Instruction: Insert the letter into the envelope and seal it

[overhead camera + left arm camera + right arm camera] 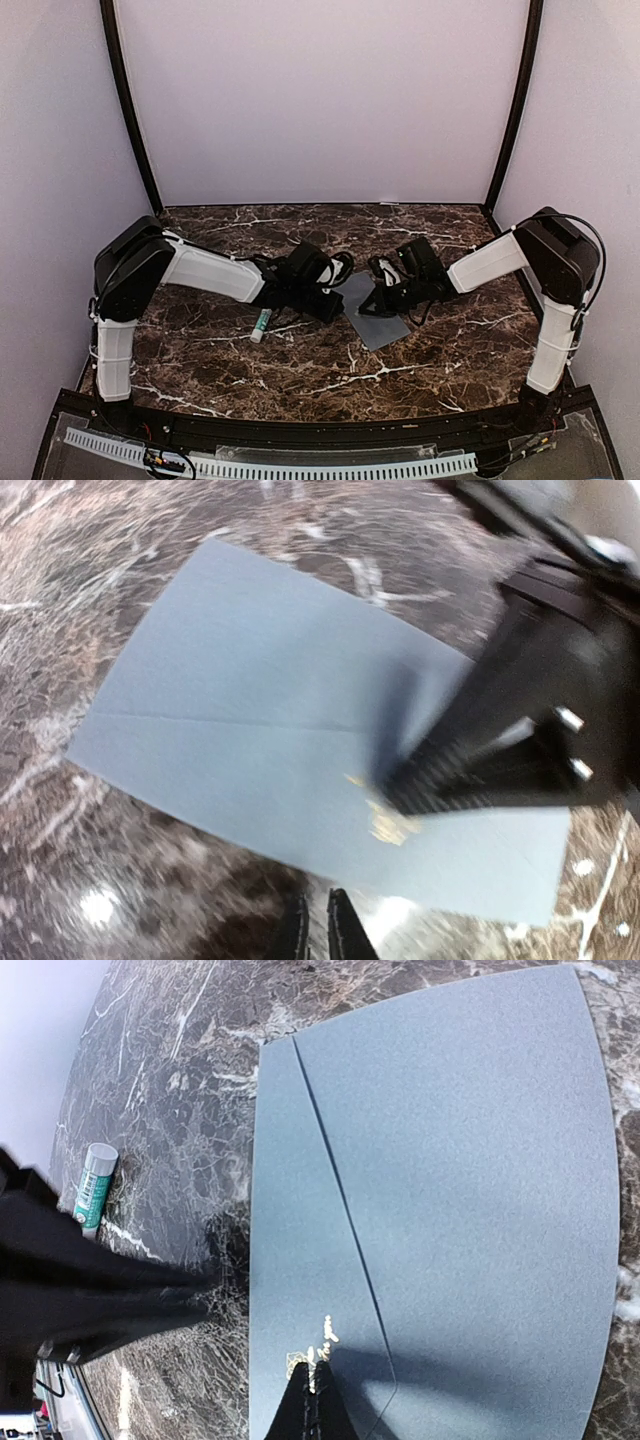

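The slate-grey envelope lies flat on the marble table, between the two grippers. Its pointed flap is folded down onto its body. A yellowish smear sits near the flap's tip. My right gripper is shut, with its tips pressed on the flap beside that smear; in the left wrist view the right gripper reaches in from the right. My left gripper hovers just off the envelope's near edge, its fingers a narrow slit apart with nothing between them. The letter is out of view.
A white and green glue stick lies on the table left of the envelope, also seen as a glue stick in the right wrist view. The left arm's black wrist is close on that side. Pale walls enclose the table.
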Robot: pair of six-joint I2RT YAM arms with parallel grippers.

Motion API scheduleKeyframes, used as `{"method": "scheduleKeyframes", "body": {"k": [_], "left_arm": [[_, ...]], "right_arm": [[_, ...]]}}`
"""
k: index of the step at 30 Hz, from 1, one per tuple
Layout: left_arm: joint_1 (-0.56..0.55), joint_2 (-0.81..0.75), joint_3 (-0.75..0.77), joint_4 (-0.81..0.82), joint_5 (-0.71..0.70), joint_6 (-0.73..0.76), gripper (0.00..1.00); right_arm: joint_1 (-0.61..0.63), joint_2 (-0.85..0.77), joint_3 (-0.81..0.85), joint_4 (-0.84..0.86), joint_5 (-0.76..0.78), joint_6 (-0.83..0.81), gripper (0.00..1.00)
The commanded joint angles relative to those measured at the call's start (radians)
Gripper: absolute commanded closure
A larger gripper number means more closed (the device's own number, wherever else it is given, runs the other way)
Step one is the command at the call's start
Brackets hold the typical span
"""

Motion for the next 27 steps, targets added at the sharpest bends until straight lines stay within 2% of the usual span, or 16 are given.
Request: {"method": "scheduleKeyframes", "body": {"k": [1, 6, 9, 12, 20, 27], "left_arm": [[-0.052, -0.135, -0.124, 0.129, 0.001, 0.078, 0.89], [-0.055, -0.141, -0.154, 0.187, -0.064, 0.077, 0.87], [-0.055, -0.095, -0.082, 0.168, -0.055, 0.084, 0.87], [-0.046, -0.031, -0.001, 0.109, -0.109, 0.062, 0.89], [-0.017, 0.063, 0.093, 0.119, -0.031, 0.015, 0.90], [-0.009, 0.131, 0.099, 0.203, 0.054, -0.001, 0.90]], "right_arm": [[-0.005, 0.014, 0.013, -0.050, 0.023, 0.000, 1.00], [-0.002, -0.002, 0.027, -0.098, 0.046, -0.001, 1.00], [-0.001, -0.019, 0.031, -0.123, 0.067, 0.002, 1.00], [0.000, -0.027, 0.034, -0.136, 0.080, 0.004, 1.00], [0.001, -0.010, 0.058, -0.154, 0.094, 0.009, 1.00], [0.003, 0.009, 0.084, -0.190, 0.095, 0.003, 1.00]]}}
